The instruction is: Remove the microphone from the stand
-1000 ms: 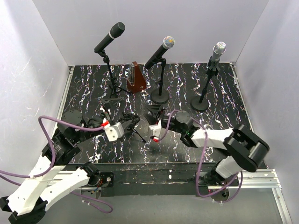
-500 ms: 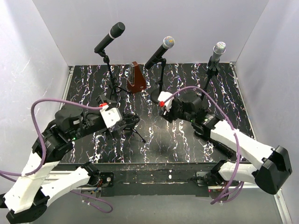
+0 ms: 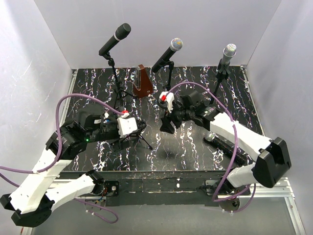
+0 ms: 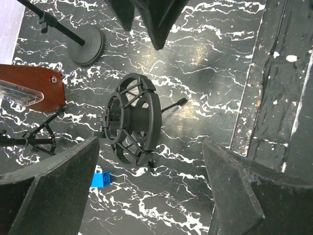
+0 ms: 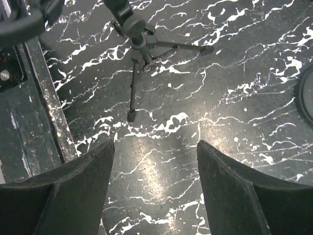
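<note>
Starting on the left, the left gripper [image 4: 150,145] is held wide open right above the small shock mount [image 4: 129,120], with nothing gripped. The mount's little tripod [image 5: 139,44] is planted on the black marbled table [image 3: 88,93]. Next over, the right gripper [image 5: 155,147] is spread open too, hung over the tabletop just beside the tripod legs, nothing pinched. Farther right, what looks like the microphone [image 3: 222,144] is laid flat on the table, tucked beside the right forearm and well apart from the mount.
</note>
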You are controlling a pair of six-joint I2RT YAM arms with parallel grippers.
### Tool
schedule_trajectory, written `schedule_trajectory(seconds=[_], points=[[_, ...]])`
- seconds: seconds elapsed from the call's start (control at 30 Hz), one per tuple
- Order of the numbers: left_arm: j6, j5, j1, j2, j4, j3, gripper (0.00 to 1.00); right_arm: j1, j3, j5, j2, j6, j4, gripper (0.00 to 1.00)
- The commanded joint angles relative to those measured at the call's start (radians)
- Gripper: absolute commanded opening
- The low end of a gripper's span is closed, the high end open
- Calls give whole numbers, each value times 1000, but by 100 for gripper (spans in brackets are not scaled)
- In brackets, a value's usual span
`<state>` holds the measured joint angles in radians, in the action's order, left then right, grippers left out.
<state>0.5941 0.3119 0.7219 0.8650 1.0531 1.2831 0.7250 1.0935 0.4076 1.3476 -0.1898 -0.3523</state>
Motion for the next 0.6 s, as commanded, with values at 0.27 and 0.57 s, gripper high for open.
schedule_trajectory(seconds=[0.27,0.57], points=[[119,-40,4,45,-177,-134,59,-2,68,80,24,49,56,74],[147,-181,4,72,-19,-76,0,-15,2,27,-25,52,88,73]])
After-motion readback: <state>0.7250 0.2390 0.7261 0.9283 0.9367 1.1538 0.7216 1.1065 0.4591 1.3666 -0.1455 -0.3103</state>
